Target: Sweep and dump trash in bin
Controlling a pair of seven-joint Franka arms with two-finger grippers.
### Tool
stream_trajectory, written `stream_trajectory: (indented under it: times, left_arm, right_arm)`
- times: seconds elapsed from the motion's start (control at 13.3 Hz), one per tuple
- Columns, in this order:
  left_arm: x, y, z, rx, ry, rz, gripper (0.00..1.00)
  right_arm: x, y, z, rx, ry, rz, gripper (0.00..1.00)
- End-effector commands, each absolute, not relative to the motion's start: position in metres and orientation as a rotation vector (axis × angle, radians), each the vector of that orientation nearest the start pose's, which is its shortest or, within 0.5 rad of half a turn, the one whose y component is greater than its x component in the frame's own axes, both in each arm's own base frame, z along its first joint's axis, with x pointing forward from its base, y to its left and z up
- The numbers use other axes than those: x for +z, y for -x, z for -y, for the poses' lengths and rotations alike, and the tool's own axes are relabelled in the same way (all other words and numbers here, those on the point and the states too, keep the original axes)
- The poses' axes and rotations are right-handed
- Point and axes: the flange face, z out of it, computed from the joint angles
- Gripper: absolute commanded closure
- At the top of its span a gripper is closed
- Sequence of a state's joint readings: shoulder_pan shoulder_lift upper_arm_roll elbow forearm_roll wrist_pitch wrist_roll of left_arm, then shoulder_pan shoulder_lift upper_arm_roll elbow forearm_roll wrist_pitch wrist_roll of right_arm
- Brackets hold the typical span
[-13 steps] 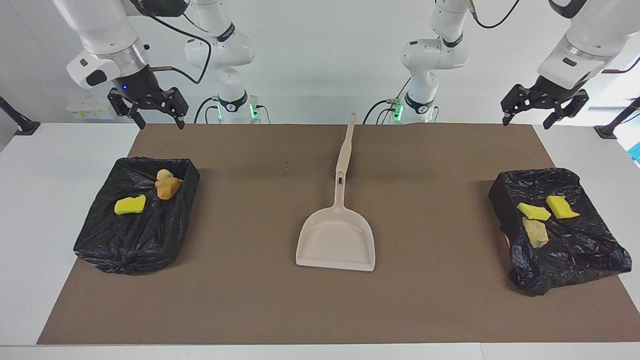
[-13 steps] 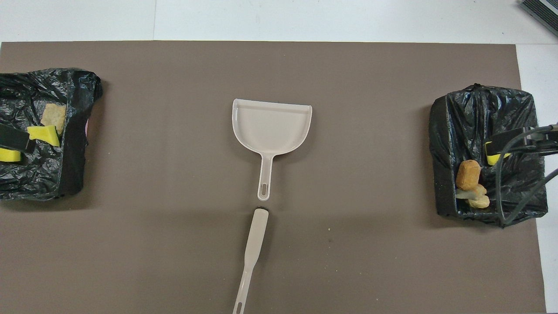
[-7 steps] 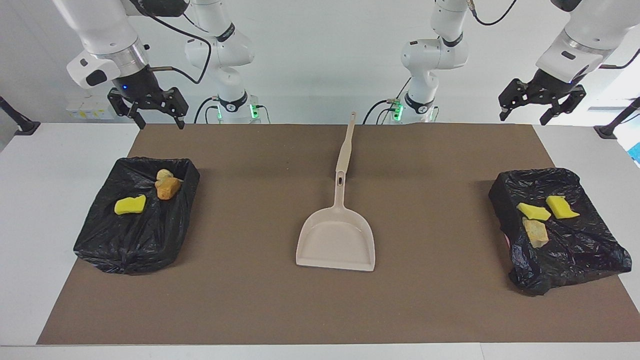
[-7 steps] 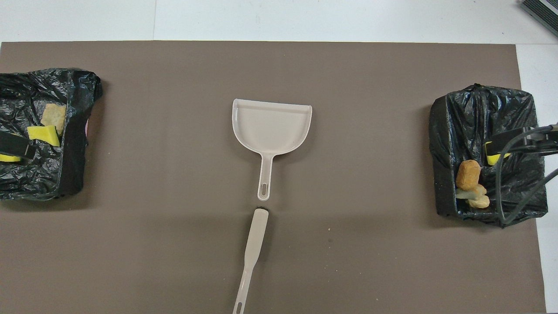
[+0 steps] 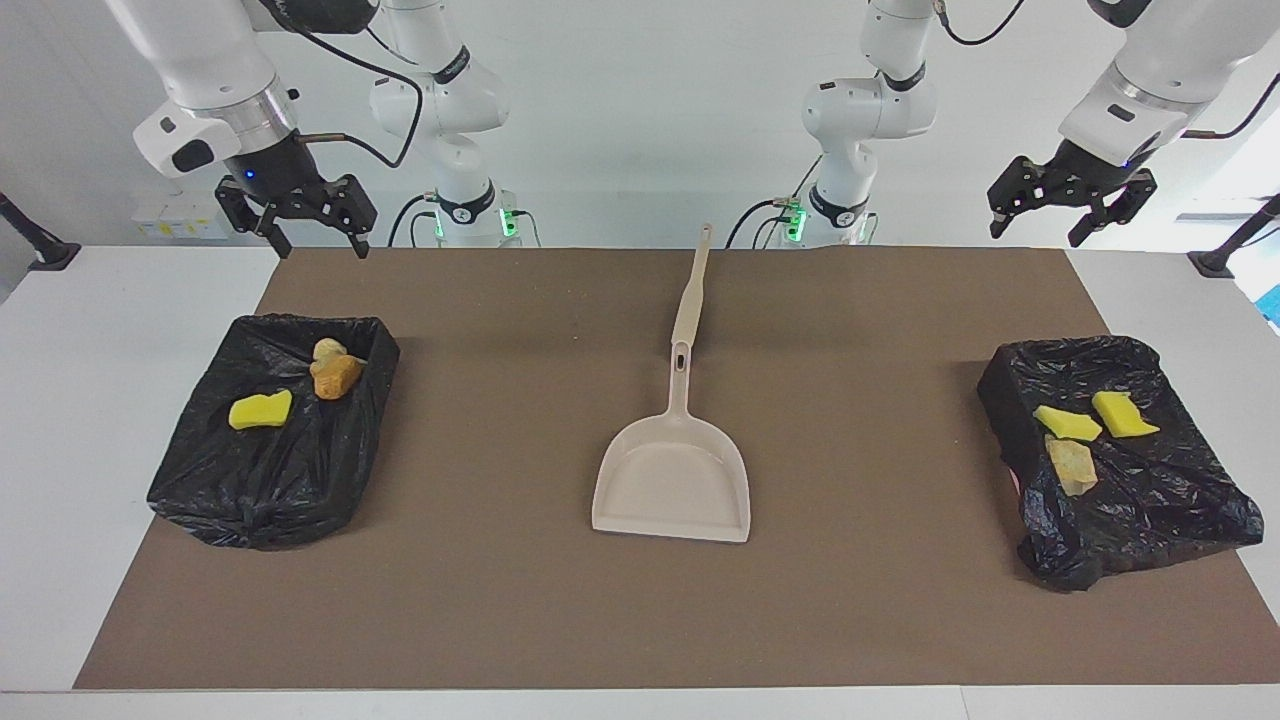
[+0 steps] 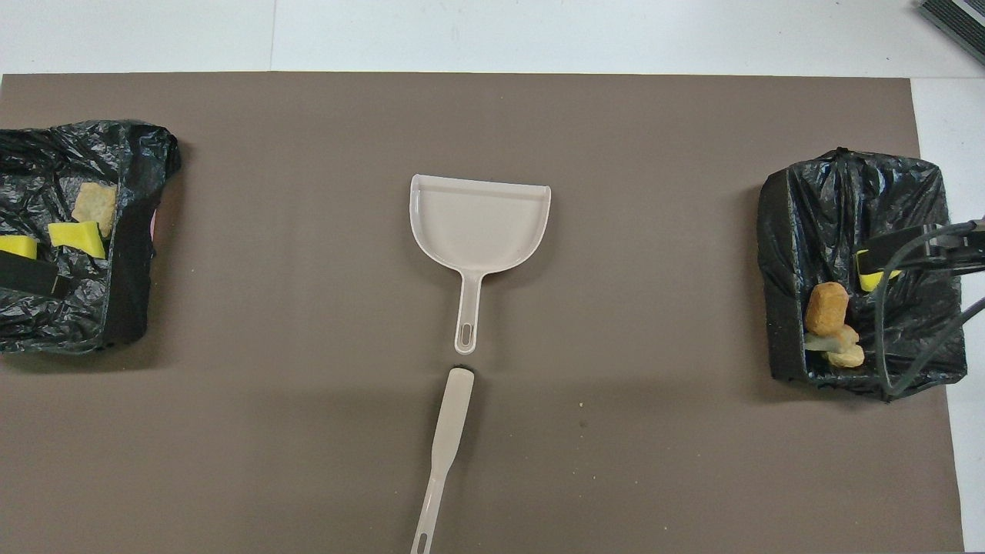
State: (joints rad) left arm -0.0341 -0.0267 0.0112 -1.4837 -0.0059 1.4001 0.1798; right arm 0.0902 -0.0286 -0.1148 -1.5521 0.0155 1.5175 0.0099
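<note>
The trash lies in two black bag-lined bins. In the bin (image 5: pixel 250 480) at the right arm's end are a yellow chunk (image 5: pixel 260 410) and brown lumps (image 5: pixel 335 375). The bin (image 5: pixel 1150 500) at the left arm's end holds two yellow chunks (image 5: pixel 1067 423) and a tan lump (image 5: pixel 1070 466). The beige dustpan (image 5: pixel 672 485) lies empty at mid-mat. The brush (image 5: pixel 692 295) lies in line with its handle, nearer the robots. My right gripper (image 5: pixel 318 240) hangs open and empty over the mat's corner near its bin. My left gripper (image 5: pixel 1035 232) hangs open and empty, high over its corner.
A brown mat (image 5: pixel 500 600) covers most of the white table (image 5: pixel 60 400). A few tiny crumbs (image 6: pixel 580 405) dot the mat beside the brush (image 6: pixel 449 419). Both arm bases stand at the table's edge near the brush's handle end.
My left gripper has drifted slightly toward the table's middle. The right arm, dustpan, brush and trash have not moved.
</note>
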Motion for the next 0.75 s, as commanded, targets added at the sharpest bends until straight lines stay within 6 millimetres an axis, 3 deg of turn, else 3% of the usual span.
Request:
stream_trajectory:
  times: [0.0, 0.68]
  left_arm:
    - [0.664, -0.521, 0.01, 0.06, 3.15, -0.314, 0.0]
    - [0.654, -0.514, 0.008, 0.035, 3.139, -0.298, 0.0]
  right_arm:
    - [0.645, -0.535, 0.013, -0.005, 3.108, -0.062, 0.0]
    - [0.644, -0.535, 0.013, -0.002, 3.108, -0.062, 0.0]
